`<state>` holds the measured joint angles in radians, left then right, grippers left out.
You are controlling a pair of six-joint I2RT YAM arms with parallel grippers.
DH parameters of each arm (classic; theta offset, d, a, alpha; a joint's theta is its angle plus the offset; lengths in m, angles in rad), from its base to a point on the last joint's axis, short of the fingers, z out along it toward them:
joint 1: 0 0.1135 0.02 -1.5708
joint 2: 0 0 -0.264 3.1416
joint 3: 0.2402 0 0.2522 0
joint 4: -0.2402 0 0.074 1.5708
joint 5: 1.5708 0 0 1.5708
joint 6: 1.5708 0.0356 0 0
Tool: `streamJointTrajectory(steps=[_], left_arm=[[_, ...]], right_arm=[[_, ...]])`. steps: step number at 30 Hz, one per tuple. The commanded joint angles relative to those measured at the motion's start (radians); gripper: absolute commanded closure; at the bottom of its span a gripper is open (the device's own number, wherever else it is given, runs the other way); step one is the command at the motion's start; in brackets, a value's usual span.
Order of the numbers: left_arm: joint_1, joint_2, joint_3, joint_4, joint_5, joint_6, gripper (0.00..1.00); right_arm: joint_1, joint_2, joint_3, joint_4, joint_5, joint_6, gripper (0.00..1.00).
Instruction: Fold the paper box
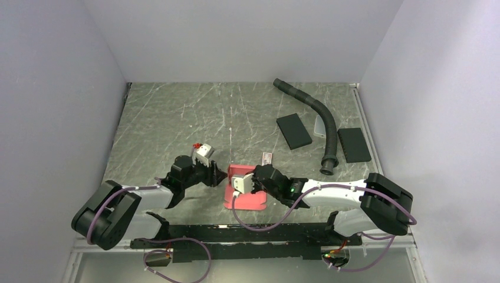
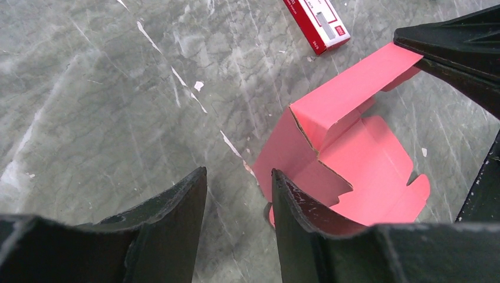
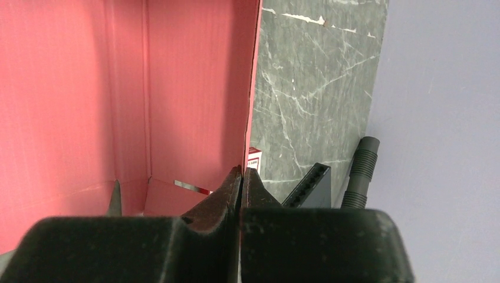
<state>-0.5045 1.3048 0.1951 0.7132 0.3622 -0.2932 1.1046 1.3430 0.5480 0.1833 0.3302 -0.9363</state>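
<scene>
The red-pink paper box (image 1: 246, 190) lies partly folded near the table's front middle, one panel raised. In the left wrist view the paper box (image 2: 354, 159) has its base flat and a wall standing up. My right gripper (image 1: 252, 180) is shut on the edge of that raised panel; in the right wrist view the gripper (image 3: 242, 172) pinches the paper box wall (image 3: 177, 88). My left gripper (image 1: 217, 177) is open and empty just left of the box; in the left wrist view the left gripper (image 2: 239, 174) has its right fingertip against the box's near edge.
A tiny red-and-white card (image 1: 267, 158) lies just behind the box. Two black flat pads (image 1: 293, 130) (image 1: 354, 144) and a black corrugated hose (image 1: 321, 118) lie at the back right. Grey walls close in the left, right and back.
</scene>
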Motion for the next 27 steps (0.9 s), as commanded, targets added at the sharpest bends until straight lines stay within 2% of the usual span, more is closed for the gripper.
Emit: streamJointTrajectory(steps=[1,9,27], left_arm=[[0.001,-0.061,0.024,-0.041,0.031,0.007,0.5],[0.0,-0.128,0.004,-0.072,0.047,-0.032,0.48],[-0.033,-0.127,0.001,-0.07,0.069,-0.037,0.4]], right_arm=[[0.03,0.026,0.003,-0.09,-0.065,-0.016,1.0],[0.061,0.044,-0.011,-0.059,-0.021,-0.045,1.0],[0.069,0.062,-0.002,-0.057,-0.008,-0.03,1.0]])
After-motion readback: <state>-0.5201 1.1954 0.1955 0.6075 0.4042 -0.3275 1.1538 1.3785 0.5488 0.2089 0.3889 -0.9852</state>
